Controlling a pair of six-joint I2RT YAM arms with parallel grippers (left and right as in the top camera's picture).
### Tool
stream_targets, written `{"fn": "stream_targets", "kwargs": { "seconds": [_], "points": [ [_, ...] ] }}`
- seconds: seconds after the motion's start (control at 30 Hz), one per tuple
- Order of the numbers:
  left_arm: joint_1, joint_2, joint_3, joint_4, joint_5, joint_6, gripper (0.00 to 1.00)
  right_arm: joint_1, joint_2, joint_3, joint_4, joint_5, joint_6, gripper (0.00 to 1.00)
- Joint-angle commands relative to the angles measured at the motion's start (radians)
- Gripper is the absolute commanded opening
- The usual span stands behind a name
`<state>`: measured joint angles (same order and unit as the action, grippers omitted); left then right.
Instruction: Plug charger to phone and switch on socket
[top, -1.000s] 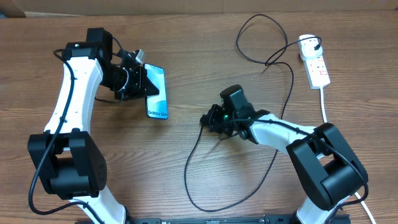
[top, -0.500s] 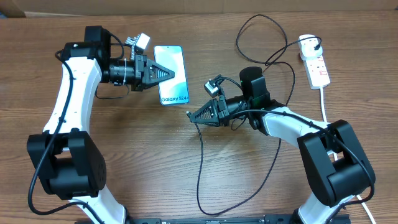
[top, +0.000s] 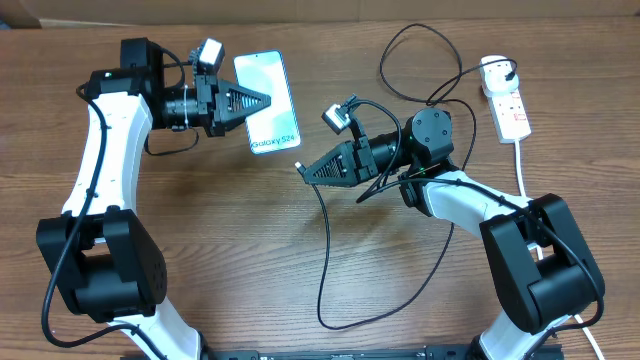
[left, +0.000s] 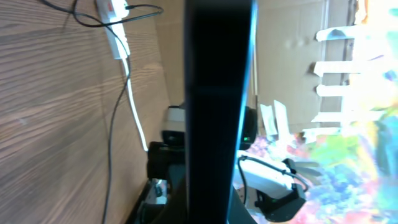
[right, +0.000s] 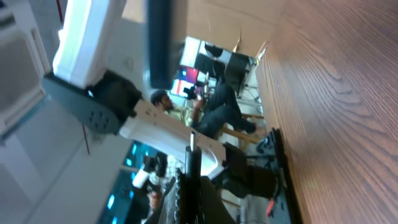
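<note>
Overhead view, and both arms are up off the wood. The left gripper (top: 262, 101) is clamped tight on the phone (top: 278, 85), pinching its left long edge. The teal screen faces the camera, and the Galaxy lettering sits at the end nearer the arms' bases. The phone hangs over the far half of the bench (top: 200, 260), left of centre and slightly skewed.

The right gripper (top: 305, 170) has its jaws pressed together on the charger (top: 381, 70), right behind the connector tip (top: 299, 166). That tip pokes out just beside the phone's near right corner — close, but with a sliver of bench between them. From the grip the black cable drops towards the near edge, loops round and climbs back past the right arm. It curls along the far edge and ends at the white plug head (top: 495, 70).

The plug head sits at the far end of the socket (top: 510, 112), which lies by the bench's far right corner. Its thick white cord (top: 520, 165) trails towards the near right. I cannot tell which way its switch is set.

From the left wrist the phone (left: 217, 93) is a dark bar seen edge-on. From the right wrist the connector tip (right: 192, 140) stands above closed fingers (right: 194, 180), and a seated person shows beyond.
</note>
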<state>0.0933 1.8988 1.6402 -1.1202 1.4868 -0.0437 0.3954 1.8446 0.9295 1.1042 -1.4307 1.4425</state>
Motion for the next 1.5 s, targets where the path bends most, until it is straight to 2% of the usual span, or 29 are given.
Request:
{"fn": "stream_targets", "kwargs": {
  "seconds": [0.0, 0.2, 0.27, 0.33, 0.37, 0.47, 0.53, 0.73, 0.83, 1.0, 1.17, 1.47],
  "points": [
    [-0.001, -0.005, 0.011, 0.016, 0.093, -0.040, 0.04, 0.006, -0.014, 0.008, -0.010, 0.082, 0.051, 0.04],
    [-0.001, -0.005, 0.011, 0.084, 0.093, -0.087, 0.04, 0.024, -0.014, 0.008, -0.013, 0.167, 0.048, 0.04],
    [0.000, -0.005, 0.011, 0.124, 0.091, -0.092, 0.04, 0.023, -0.014, 0.008, -0.077, 0.179, -0.010, 0.04],
    [0.006, -0.005, 0.011, 0.173, 0.052, -0.109, 0.04, 0.021, -0.014, 0.008, -0.245, 0.208, -0.127, 0.04],
    [0.016, -0.005, 0.011, 0.198, -0.001, -0.134, 0.04, 0.021, -0.014, 0.008, -0.453, 0.270, -0.261, 0.04],
    [0.037, -0.005, 0.011, 0.205, -0.131, -0.172, 0.04, 0.021, -0.014, 0.008, -0.806, 0.451, -0.471, 0.04],
    [0.042, -0.005, 0.011, 0.196, -0.185, -0.174, 0.04, 0.021, -0.014, 0.008, -0.982, 0.582, -0.560, 0.04],
    [0.042, -0.005, 0.011, 0.128, -0.347, -0.173, 0.04, 0.014, -0.014, 0.014, -1.216, 0.848, -0.658, 0.04],
    [0.042, -0.005, 0.011, 0.106, -0.377, -0.161, 0.04, 0.002, -0.014, 0.081, -1.429, 1.001, -0.704, 0.04],
    [0.042, -0.005, 0.011, 0.103, -0.399, -0.161, 0.04, 0.036, -0.014, 0.273, -1.797, 1.395, -0.716, 0.04],
    [0.042, -0.005, 0.011, 0.103, -0.399, -0.161, 0.04, 0.049, -0.012, 0.292, -1.915, 1.551, -0.626, 0.04],
    [0.042, -0.005, 0.011, 0.103, -0.399, -0.161, 0.04, 0.049, 0.031, 0.242, -1.896, 1.570, -0.574, 0.04]
  ]
}}
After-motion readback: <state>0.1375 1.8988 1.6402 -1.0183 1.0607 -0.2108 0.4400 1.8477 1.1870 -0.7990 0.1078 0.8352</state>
